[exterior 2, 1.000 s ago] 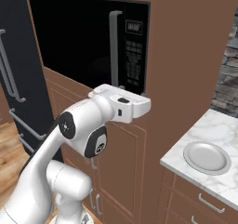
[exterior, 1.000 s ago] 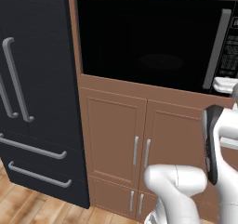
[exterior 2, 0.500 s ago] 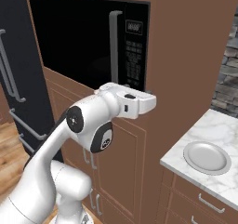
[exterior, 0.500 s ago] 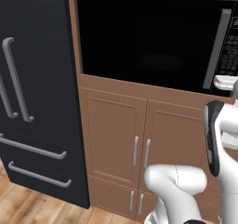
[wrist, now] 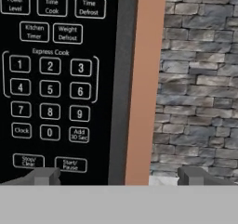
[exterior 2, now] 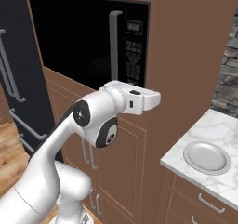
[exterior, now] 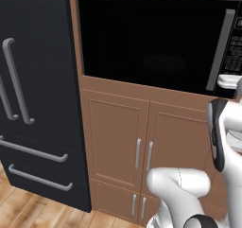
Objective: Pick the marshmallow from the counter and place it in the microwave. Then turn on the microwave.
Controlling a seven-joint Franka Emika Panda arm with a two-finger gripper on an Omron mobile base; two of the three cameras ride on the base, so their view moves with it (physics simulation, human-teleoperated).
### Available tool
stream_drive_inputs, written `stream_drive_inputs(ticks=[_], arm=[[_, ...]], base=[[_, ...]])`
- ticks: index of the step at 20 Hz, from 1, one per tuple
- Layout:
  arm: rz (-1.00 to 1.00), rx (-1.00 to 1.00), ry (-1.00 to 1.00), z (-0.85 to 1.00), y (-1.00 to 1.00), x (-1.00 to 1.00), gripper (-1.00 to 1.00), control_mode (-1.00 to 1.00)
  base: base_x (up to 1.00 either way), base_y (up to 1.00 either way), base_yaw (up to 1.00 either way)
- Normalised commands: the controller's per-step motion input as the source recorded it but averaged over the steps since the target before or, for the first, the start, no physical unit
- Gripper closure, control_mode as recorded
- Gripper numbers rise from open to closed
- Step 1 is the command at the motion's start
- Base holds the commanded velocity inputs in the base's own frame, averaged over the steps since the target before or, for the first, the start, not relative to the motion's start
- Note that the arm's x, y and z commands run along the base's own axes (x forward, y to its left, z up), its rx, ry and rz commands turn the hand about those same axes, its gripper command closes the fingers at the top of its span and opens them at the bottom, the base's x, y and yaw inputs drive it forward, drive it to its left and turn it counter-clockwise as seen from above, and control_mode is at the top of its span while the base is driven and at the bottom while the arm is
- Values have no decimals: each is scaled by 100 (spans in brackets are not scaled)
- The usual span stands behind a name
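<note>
The black microwave (exterior: 151, 42) sits in brown cabinetry with its door shut and its grey handle (exterior 2: 113, 44) upright. Its keypad (wrist: 50, 79) shows close up in the hand view, with the Start/Pause button (wrist: 70, 164) just above my left fingertip (wrist: 44, 174). My gripper (wrist: 118, 175) is open with nothing between its fingers, held just in front of the keypad's lower right corner. In the right base view the gripper (exterior 2: 148, 97) hovers below the keypad (exterior 2: 134, 56). The marshmallow is out of view. The marble counter (exterior 2: 218, 130) lies to the right.
A round white plate (exterior 2: 207, 157) rests on the counter. The grey stone-brick wall (wrist: 200, 79) rises behind it. The black fridge (exterior: 33, 80) with long grey handles stands left of the microwave. Brown cabinet doors (exterior: 137, 146) are below it.
The hand has shifted a little to the right and towards the keypad, and the elbow has swung with it. The jaws stayed open.
</note>
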Motion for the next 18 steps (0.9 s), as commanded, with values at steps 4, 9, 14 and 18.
stream_drive_inputs(ticks=[4,9,14,18], arm=[[0,0,2,0,-8,4,-100,-100],[0,0,2,0,-4,7,-100,-100],[0,0,3,0,-9,5,-100,-100],[0,0,1,0,-11,0,-100,-100]], base=[[0,0,0],[0,0,0],[0,0,0],[0,0,0]])
